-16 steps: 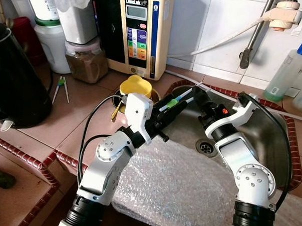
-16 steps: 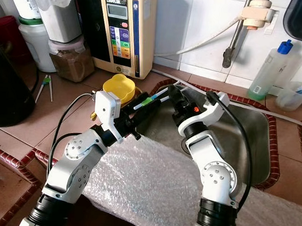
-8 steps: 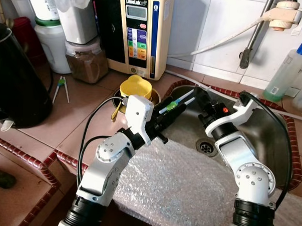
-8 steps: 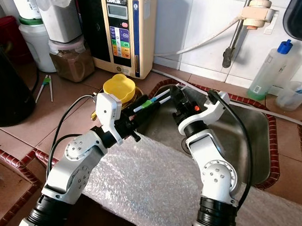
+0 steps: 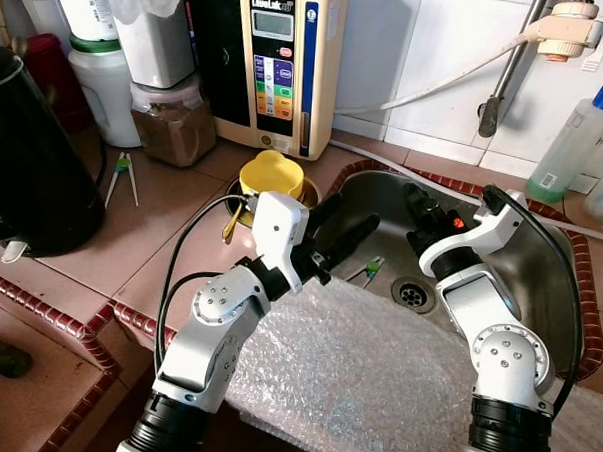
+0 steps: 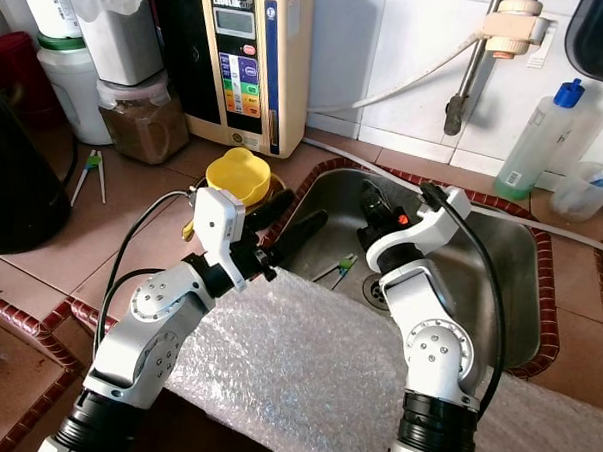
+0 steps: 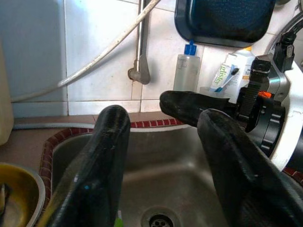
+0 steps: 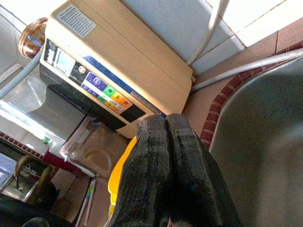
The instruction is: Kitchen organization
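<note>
head stereo: down at sink (image 5: 540, 266) | wrists: close, along fingers, share sink

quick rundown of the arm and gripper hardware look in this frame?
Both arms are silver-grey with round joint discs ringed by small screws and ribbed black collars at the base. Each wrist has a white housing; black cables loop along both arms. The left gripper has long, matte black, rounded jaws. The right gripper is black too, with an orange-red mark beside it.

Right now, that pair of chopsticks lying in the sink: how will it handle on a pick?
The pair of chopsticks looks thin, stiff and light. Lying flat on the smooth steel sink near the drain, it will probably slide when nudged. The left gripper is open above it.
</note>
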